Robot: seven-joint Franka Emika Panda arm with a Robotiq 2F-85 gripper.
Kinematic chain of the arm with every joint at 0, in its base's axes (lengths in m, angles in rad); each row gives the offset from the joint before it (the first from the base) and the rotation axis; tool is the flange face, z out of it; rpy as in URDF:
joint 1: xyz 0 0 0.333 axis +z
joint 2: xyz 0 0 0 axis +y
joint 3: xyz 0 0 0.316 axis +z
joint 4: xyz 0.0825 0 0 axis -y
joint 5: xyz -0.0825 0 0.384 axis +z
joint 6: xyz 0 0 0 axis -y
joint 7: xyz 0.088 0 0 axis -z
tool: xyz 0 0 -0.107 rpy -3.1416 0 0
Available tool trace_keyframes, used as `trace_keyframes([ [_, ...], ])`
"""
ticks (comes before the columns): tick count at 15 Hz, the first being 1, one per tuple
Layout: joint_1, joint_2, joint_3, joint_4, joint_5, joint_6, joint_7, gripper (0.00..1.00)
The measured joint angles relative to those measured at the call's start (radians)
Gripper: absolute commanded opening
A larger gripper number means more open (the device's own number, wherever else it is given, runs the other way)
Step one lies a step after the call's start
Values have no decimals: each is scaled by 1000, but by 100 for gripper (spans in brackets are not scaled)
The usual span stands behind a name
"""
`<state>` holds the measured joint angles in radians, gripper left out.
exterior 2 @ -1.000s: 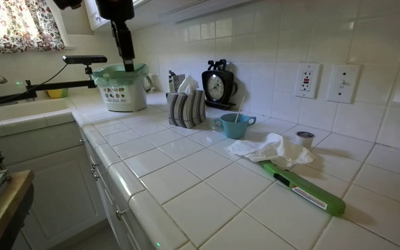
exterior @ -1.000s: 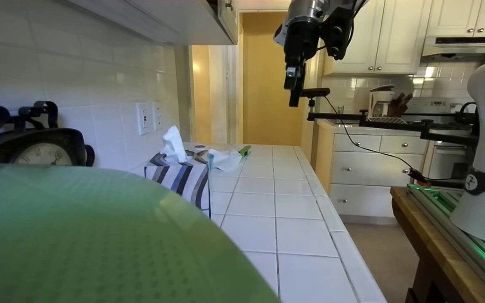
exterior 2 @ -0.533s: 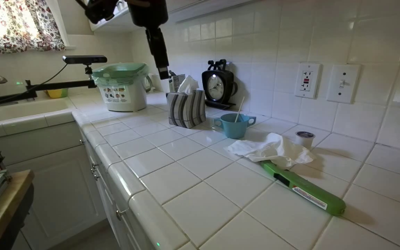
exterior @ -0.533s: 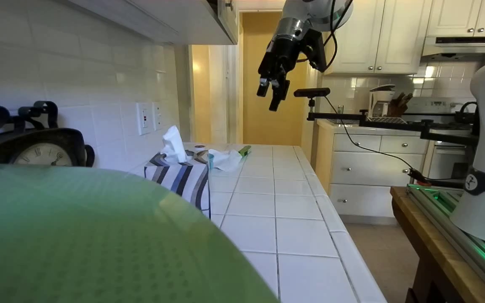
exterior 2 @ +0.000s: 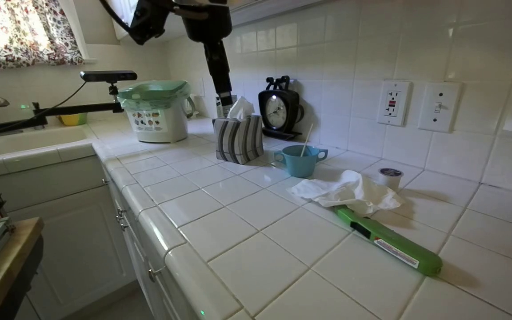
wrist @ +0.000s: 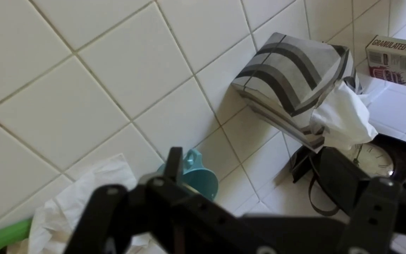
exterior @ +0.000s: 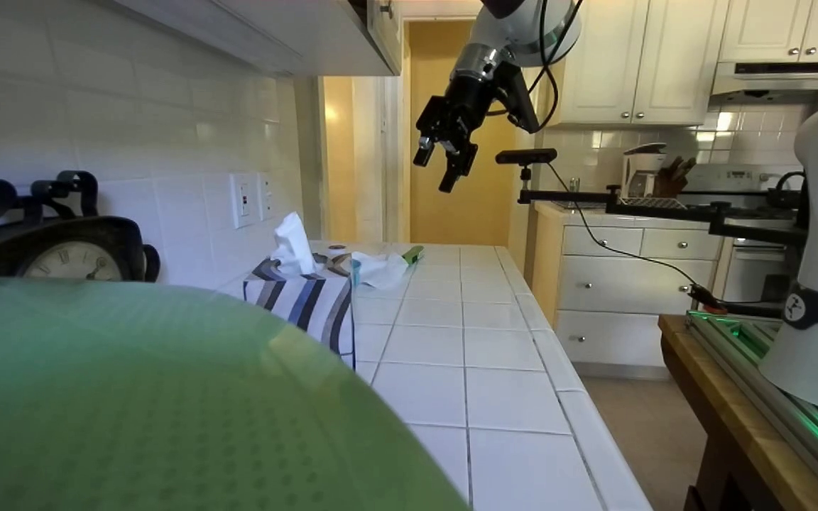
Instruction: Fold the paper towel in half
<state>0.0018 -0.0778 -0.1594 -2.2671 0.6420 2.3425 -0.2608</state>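
Towel (exterior 2: 349, 193) lies rumpled on the counter (exterior 2: 260, 255), partly over the green tool (exterior 2: 396, 244), with no clear half-fold showing, so the whole fold seems left to do, while the gripper (exterior: 434, 172) hangs well above, jaws spread wide and holding nothing.

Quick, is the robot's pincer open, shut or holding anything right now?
Pincer: open, holding nothing.

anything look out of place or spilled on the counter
Mostly the paper towel: it lies bunched in ridges rather than flat, and in an exterior view one end of the long green object seems to run under its edge, which could hinder a neat fold. No spill or damage shows in these views.
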Motion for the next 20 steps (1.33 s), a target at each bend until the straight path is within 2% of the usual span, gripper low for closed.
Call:
trace_keyframes([
  [4,-26,82,3,25,18,69,-6,100],
  [8,-88,241,9,158,116,98,-89,100],
  [11,-143,353,38,288,182,90,-160,100],
  [15,-215,473,74,444,202,41,-212,100],
  [20,-273,586,87,555,201,-16,-217,100],
])
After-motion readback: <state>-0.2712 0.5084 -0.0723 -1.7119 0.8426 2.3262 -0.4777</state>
